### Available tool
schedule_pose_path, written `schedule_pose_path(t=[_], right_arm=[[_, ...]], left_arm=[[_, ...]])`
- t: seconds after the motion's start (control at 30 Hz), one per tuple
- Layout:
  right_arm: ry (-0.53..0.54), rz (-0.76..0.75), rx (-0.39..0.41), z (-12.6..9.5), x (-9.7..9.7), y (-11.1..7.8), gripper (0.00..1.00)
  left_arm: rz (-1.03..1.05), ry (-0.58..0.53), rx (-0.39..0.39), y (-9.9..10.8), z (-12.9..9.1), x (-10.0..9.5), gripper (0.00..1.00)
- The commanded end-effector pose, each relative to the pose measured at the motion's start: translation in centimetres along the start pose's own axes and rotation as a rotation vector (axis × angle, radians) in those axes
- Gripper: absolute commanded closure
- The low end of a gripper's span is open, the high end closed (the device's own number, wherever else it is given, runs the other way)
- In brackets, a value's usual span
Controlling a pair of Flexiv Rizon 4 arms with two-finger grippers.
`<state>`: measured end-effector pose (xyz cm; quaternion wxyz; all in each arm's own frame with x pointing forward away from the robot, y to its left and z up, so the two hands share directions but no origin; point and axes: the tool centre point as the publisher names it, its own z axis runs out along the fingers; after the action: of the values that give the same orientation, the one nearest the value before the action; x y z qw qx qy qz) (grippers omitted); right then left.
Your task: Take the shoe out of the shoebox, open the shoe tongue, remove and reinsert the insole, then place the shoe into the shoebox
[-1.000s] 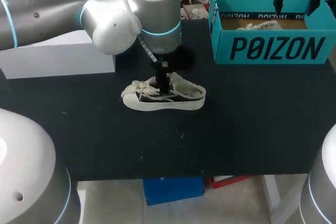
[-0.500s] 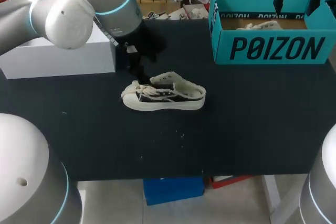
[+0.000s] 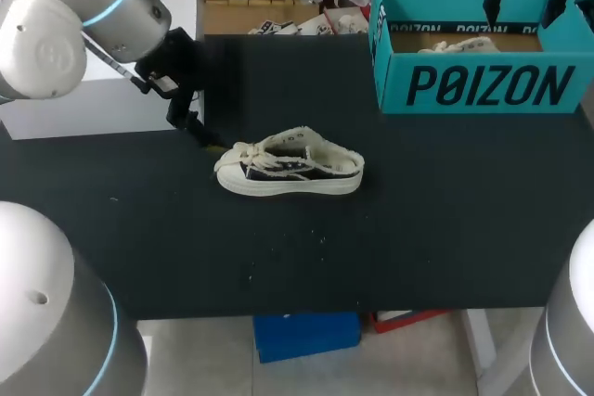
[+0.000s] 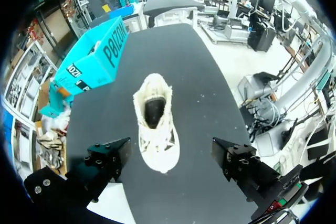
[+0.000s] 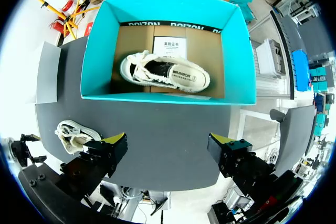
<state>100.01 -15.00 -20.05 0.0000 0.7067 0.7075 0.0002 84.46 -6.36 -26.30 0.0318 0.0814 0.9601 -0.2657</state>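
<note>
The shoe is lying on the table. Behind it to the right, the shoebox is standing, with a second shoe lying inside and the right gripper hanging above. Behind the shoe to the left, another box is sitting, and the left gripper is hovering just beside the shoe's toe.

You're at a robotics lab workstation, not a home or a shop. Two rounded grey machine arms, the left arm with a blue ring and the right arm, flank a matte black table. What sits on it is laid out like a test. A single shoe lies alone at the table's middle. A teal shoebox at the far right corner holds a second shoe. A plain white block runs along the far left edge.
</note>
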Motion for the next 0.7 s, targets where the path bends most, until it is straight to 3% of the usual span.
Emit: schedule_pose_path(t=[0.03, 0.47, 0.6, 0.7], right_arm=[[0.0, 0.0, 0.0, 0.0, 0.0, 0.0, 0.0], [0.0, 0.0, 0.0, 0.0, 0.0, 0.0, 0.0], [0.07, -0.193, -0.092, -1.7, 2.5, 1.0, 0.0], [0.114, -0.509, -0.094, -2.8, 4.9, 0.4, 0.0]], left_arm=[[0.004, -0.006, 0.202, 0.7, 0.0, 0.3, 0.0], [0.004, -0.006, 0.202, 0.7, 0.0, 0.3, 0.0], [0.004, -0.006, 0.202, 0.7, 0.0, 0.3, 0.0], [0.004, -0.006, 0.202, 0.7, 0.0, 0.3, 0.0]])
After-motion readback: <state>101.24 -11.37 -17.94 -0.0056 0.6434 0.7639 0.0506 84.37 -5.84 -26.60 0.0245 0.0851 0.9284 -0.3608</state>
